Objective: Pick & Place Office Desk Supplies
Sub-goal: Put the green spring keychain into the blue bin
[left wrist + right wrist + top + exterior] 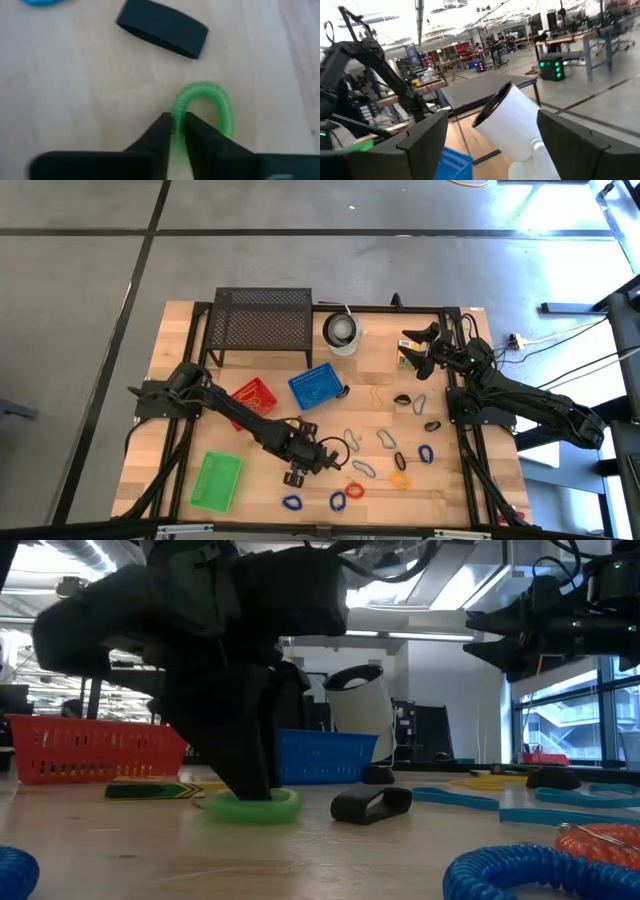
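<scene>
The left pincer (pixel 180 131) is clenched on a green loop (pixel 202 112), seen low and centre in the high view, down on the bench (pixel 180 395). A black loop (pixel 162 28) lies just beside it. More loops are scattered lower right of the high view, among them a blue loop (pixel 292 502) and an orange loop (pixel 400 479). The right pincer (pixel 418 345) is held released at upper right, near the white cup (pixel 342 332)
</scene>
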Controlling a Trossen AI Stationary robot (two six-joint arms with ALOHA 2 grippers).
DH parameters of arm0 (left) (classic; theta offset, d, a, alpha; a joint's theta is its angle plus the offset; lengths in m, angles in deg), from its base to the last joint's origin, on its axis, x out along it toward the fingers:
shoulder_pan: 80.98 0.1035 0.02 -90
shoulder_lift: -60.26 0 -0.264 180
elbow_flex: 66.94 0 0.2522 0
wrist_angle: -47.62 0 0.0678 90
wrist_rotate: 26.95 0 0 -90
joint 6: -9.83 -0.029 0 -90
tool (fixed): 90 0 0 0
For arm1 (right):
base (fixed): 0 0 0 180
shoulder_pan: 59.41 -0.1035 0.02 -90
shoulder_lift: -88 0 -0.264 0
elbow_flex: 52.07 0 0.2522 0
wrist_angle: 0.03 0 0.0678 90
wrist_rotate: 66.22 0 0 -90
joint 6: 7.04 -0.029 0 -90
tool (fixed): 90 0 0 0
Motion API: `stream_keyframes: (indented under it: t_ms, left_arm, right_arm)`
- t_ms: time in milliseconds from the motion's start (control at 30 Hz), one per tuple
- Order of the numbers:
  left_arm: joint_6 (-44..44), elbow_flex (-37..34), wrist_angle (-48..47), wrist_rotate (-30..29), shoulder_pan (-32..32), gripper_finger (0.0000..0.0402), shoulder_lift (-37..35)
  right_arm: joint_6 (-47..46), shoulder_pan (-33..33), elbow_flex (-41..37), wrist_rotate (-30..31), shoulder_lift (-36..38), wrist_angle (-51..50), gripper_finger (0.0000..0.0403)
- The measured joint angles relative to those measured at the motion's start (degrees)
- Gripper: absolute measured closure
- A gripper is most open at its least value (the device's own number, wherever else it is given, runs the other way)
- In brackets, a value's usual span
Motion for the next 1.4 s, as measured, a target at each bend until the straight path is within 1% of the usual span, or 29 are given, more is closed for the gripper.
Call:
stream_keyframes:
  t_ms: [33,67,133,233,367,467,533,600,700,767,867,967,1200,1300,1400]
  left_arm:
    - [-0.42,0.43,0.05,-0.37,0.04,0.0381,-0.11]
    - [-0.65,0.61,-0.32,-1.07,0.09,0.0387,-0.69]
    - [-0.97,0.98,-1.28,-3.81,0.02,0.0387,-2.08]
    - [-1.15,1.00,-2.62,-12.00,-0.13,0.0388,-4.43]
    - [-1.01,1.04,-2.17,-25.92,0.55,0.0393,-9.60]
    - [1.70,1.07,-2.28,-34.32,1.88,0.0392,-12.83]
    - [4.45,1.07,-2.14,-38.82,3.35,0.0390,-14.60]
    - [7.28,1.07,-2.12,-42.02,5.33,0.0390,-15.87]
    - [10.99,1.06,-2.32,-42.66,8.64,0.0391,-16.36]
    - [12.97,1.04,-2.66,-41.37,10.78,0.0390,-16.21]
    - [15.34,1.05,-3.18,-38.12,13.54,0.0390,-14.80]
    - [16.98,0.96,-3.88,-36.58,15.18,0.0390,-13.35]
    - [21.47,1.00,-8.83,-35.86,16.66,0.0389,-10.09]
    - [24.12,1.01,-11.54,-35.12,16.85,0.0389,-8.61]
    - [24.63,1.00,-13.49,-34.59,16.85,0.0388,-6.96]
  right_arm:
    - [-1.51,0.00,0.00,-0.08,0.00,-0.01,0.0092]
    - [-3.33,-0.02,0.00,-0.10,0.00,0.21,0.0092]
    - [-6.38,0.00,0.00,-0.08,0.00,1.28,0.0092]
    - [-7.42,0.00,0.00,-1.18,0.00,3.73,0.0092]
    - [-8.02,-0.89,0.00,-4.54,0.00,8.51,0.0092]
    - [-8.00,-3.32,0.00,-4.31,-0.05,11.25,0.0092]
    - [-7.60,-5.29,0.00,-3.18,-0.15,12.96,0.0092]
    - [-6.52,-7.40,0.00,-1.60,-0.19,14.34,0.0092]
    - [-4.59,-10.72,0.00,0.71,-0.22,15.92,0.0092]
    - [-3.25,-12.97,0.70,1.87,-0.34,15.67,0.0092]
    - [-1.84,-16.42,3.14,1.81,-1.29,14.65,0.0092]
    - [0.78,-20.27,5.79,2.28,-3.41,11.10,0.0092]
    - [8.49,-28.27,12.28,11.13,-12.28,3.61,0.0092]
    - [10.39,-30.57,14.65,11.86,-16.69,2.02,0.0092]
    - [11.55,-32.44,17.02,11.95,-20.96,-0.20,0.0092]
